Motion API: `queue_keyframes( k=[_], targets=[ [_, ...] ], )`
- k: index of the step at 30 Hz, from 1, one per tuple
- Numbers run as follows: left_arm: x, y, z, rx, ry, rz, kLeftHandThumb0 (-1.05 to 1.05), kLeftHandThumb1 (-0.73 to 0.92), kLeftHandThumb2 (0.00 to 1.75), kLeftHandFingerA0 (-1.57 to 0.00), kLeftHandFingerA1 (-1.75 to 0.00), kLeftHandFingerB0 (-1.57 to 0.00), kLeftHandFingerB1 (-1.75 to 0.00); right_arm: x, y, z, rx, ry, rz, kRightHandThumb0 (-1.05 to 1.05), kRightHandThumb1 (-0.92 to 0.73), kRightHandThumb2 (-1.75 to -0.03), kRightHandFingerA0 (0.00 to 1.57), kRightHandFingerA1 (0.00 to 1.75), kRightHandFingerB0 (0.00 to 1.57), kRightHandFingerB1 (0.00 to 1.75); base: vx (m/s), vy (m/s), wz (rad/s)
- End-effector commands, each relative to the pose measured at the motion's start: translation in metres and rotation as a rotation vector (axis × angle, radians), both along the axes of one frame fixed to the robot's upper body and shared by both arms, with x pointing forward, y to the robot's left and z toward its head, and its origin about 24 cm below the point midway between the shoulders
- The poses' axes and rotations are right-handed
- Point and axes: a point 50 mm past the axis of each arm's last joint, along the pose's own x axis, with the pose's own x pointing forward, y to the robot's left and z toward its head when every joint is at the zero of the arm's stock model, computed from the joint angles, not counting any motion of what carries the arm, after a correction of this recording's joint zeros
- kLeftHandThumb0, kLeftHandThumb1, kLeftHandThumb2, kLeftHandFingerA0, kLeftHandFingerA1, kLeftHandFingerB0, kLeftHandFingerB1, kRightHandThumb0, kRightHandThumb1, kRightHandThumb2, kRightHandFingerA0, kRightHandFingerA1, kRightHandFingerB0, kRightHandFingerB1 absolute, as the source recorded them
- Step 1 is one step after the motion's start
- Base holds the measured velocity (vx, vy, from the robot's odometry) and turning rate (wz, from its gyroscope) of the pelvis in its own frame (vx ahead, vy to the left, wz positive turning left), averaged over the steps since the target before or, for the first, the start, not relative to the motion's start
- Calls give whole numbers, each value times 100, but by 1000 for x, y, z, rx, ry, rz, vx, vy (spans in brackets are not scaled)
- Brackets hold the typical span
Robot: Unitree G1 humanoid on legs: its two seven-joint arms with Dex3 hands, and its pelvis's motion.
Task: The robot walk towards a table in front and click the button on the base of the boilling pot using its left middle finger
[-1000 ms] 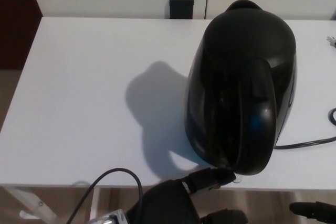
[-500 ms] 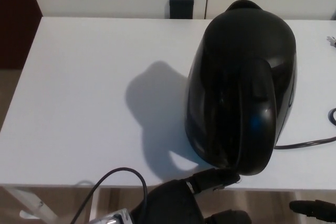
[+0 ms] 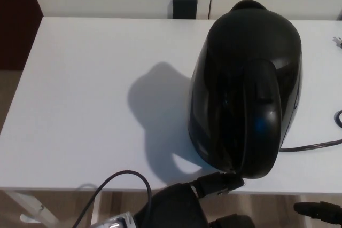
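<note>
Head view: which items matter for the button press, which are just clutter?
In play:
black kettle
left hand, one finger extended to the kettle's base
white table

Just lying about:
kettle's power cord
black wall socket
right hand

a glossy black plastic boiling pot (image 3: 243, 86), a faint blue glint low on its handle, casts a grey shadow across a plain white rectangular table (image 3: 91, 84). a thin black power cord (image 3: 312, 145) crosses the white top. the robot's matte black left hand (image 3: 184, 204) shows below.
</note>
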Motion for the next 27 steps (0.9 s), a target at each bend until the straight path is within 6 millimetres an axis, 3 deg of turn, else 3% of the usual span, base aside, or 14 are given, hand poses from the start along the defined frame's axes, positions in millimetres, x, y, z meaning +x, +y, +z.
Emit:
queue_keyframes(
  k=[1,2,4,5,12,14,18,19,20,21,22,23,24,27],
  targets=[
    [1,4,-5,56,6,30,-68,83,64,-24,-28,-15,-26,2,-4,3,-9,-2,9,-34,-53,-55,57,45,49,40,0,0,0],
    [0,4,-7,76,0,31,-72,69,92,-17,-40,-10,-38,3,-4,4,-16,-7,17,-33,-53,-55,56,45,48,39,0,0,0],
    [0,5,-9,88,5,34,-68,82,64,-25,-29,-16,-26,3,-4,4,-19,-7,19,-34,-53,-55,58,46,49,39,0,0,0],
    [0,5,-10,93,3,35,-72,69,92,-18,-40,-10,-38,3,-4,3,-24,-2,17,-33,-55,-56,56,45,48,39,0,0,0],
    [0,7,-16,144,28,58,-73,68,93,-22,-42,-10,-38,5,-4,2,-13,5,-18,-23,-55,-56,63,48,53,42,0,0,0],
    [1,7,-16,165,35,62,-70,85,65,-28,-30,-13,-26,7,-4,2,-25,10,-10,-25,-55,-56,61,48,51,41,0,0,0],
    [0,6,-15,183,46,71,-70,84,65,-30,-31,-12,-26,7,-4,3,12,8,-34,-22,-53,-56,58,49,45,41,0,0,0],
    [0,6,-14,180,46,66,-74,68,97,-23,-44,-7,-34,7,-5,3,-3,9,-26,-22,-54,-56,59,49,43,40,0,0,0],
    [0,6,-14,178,44,63,-74,68,97,-21,-44,-6,-34,8,-5,3,-1,10,-28,-24,-54,-56,57,48,43,40,0,0,0],
    [-1,6,-14,176,42,60,-74,68,97,-21,-44,-6,-34,8,-5,4,5,13,-31,-24,-54,-56,57,48,43,40,0,0,0],
    [-2,5,-12,137,29,47,-71,83,65,-27,-30,-13,-26,9,-5,5,-22,4,6,-37,-54,-56,60,47,50,41,0,0,0],
    [-2,5,-10,111,20,36,-74,68,95,-17,-41,-7,-37,9,-6,6,-48,-7,39,-44,-44,-81,65,63,46,53,0,0,0],
    [-5,4,-7,76,-1,11,-35,52,107,0,-46,0,-48,9,-5,9,-87,-36,106,-48,-61,-59,83,51,71,46,0,0,0],
    [-10,4,3,-3,-27,-36,-34,53,108,0,-47,0,-48,9,-4,12,-112,-79,179,-45,-59,-57,86,52,69,45,0,0,0]
  ],
)
